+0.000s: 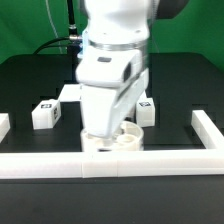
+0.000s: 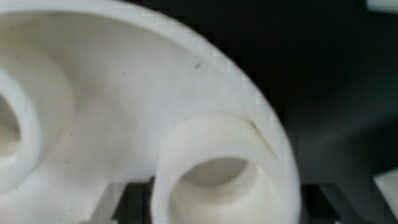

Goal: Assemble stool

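The arm's white body hides most of the gripper (image 1: 104, 133) in the exterior view, and also the back part of the seat (image 1: 123, 141); the fingertips are not visible there. In the wrist view the seat (image 2: 125, 90) fills the picture, blurred and cut off, and only dark slivers of the fingers (image 2: 118, 200) show. The jaws are still closing on the seat. It is a thick white disc with a round socket (image 2: 222, 176), lying against the long rail (image 1: 110, 162). A tagged leg (image 1: 45, 113) and a second leg (image 1: 147, 110) stand behind the rail, apart from it.
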`<state>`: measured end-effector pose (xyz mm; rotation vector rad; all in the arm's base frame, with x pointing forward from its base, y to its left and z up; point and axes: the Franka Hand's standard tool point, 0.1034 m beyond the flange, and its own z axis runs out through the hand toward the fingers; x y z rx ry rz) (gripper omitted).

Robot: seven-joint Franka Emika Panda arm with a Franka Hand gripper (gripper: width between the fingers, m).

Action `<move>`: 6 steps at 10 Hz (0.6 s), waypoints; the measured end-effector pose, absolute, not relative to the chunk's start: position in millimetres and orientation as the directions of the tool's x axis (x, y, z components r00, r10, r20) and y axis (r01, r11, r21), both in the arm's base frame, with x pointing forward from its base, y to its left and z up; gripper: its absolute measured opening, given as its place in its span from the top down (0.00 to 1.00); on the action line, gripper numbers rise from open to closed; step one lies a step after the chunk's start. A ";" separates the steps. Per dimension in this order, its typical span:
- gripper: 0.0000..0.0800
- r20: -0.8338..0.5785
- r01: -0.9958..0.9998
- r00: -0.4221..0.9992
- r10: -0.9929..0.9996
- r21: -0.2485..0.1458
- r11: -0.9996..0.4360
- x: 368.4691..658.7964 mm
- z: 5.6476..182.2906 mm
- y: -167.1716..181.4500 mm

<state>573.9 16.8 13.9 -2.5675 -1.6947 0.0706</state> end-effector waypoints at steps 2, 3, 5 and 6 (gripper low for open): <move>0.60 -0.001 0.920 0.383 0.924 -0.086 -0.382 572.0 12.8 45.4; 0.61 0.001 0.921 0.380 0.925 -0.089 -0.378 570.2 12.4 62.8; 0.63 0.002 0.909 0.409 0.912 -0.089 -0.408 570.3 11.5 91.7; 0.65 0.008 0.905 0.418 0.908 -0.084 -0.416 574.6 11.7 104.6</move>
